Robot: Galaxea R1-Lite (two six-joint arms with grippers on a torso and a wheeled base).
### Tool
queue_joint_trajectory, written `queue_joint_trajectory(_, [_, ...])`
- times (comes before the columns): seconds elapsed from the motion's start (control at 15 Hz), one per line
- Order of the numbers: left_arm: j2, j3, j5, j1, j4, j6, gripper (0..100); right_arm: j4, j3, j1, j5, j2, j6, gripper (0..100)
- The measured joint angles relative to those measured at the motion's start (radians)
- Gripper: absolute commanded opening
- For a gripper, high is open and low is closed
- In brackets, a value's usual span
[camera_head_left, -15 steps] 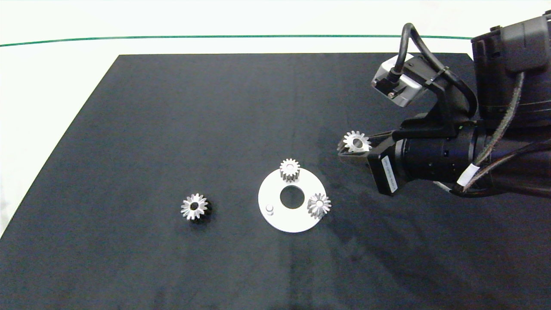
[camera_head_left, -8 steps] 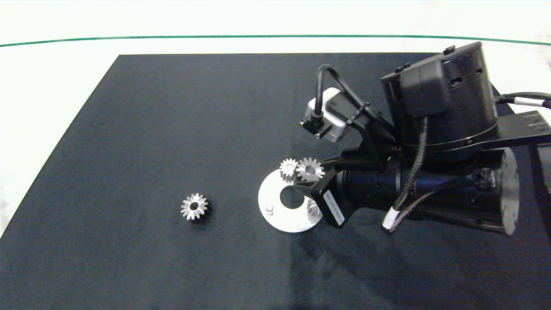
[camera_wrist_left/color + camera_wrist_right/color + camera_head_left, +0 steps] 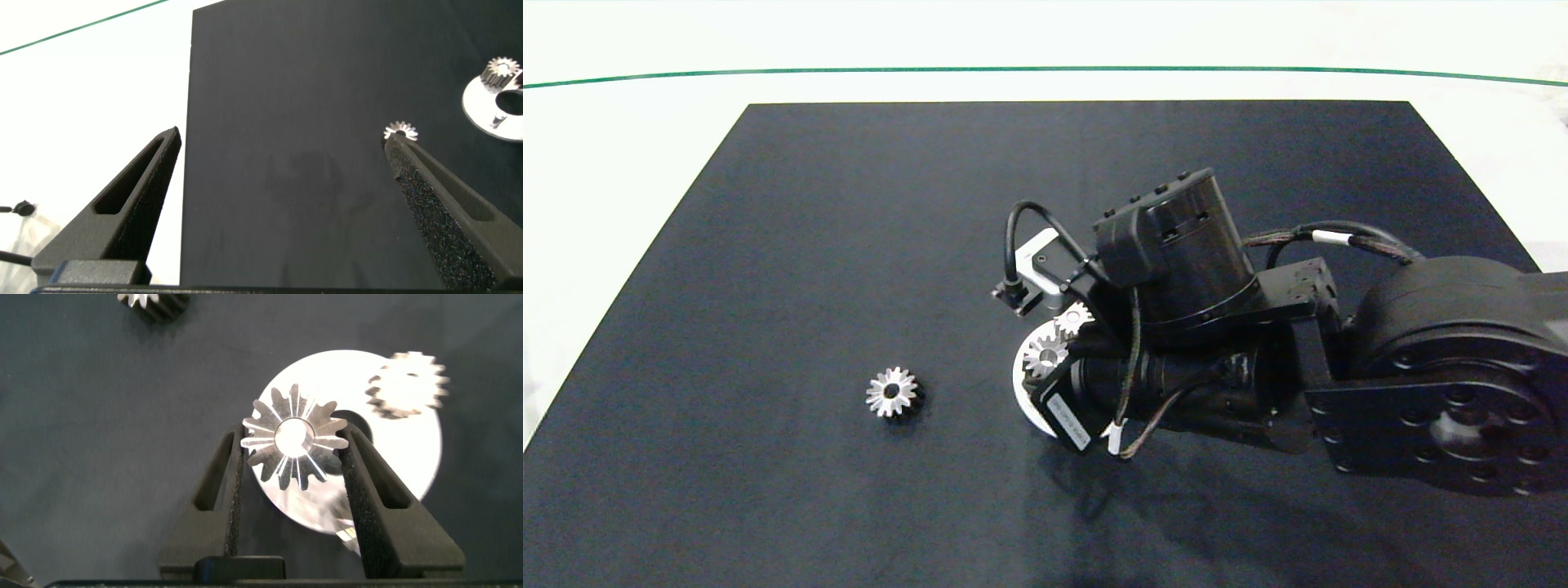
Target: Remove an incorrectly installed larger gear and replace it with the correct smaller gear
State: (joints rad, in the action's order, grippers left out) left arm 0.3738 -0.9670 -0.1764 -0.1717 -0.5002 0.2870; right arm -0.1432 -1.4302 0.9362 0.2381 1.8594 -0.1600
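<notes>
Right claw (image 3: 292,449) clamped on smaller gear (image 3: 292,443), has swung in from frame right, now over white disc (image 3: 409,461) at centre; seating next. Larger gear (image 3: 891,392) lies lower left on counter (image 3: 849,245). Left claw (image 3: 286,163) apart, idle.

You'll find no readable text; the white label (image 3: 1069,423) on the right arm seems printed, but illegible.

I saw my right gripper (image 3: 1052,366) over the white disc (image 3: 1021,377) near the mat's (image 3: 849,204) middle, gripping the smaller gear (image 3: 1045,356). The larger gear (image 3: 892,392) lay alone toward the left edge.
</notes>
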Motion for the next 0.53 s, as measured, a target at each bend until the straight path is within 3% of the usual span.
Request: queue_joint_trajectory(0.53, [-0.014,0.006,0.0,-0.003,0.0,0.0,100,0.0,-0.026,0.013,0.027,0.11,0.007,22])
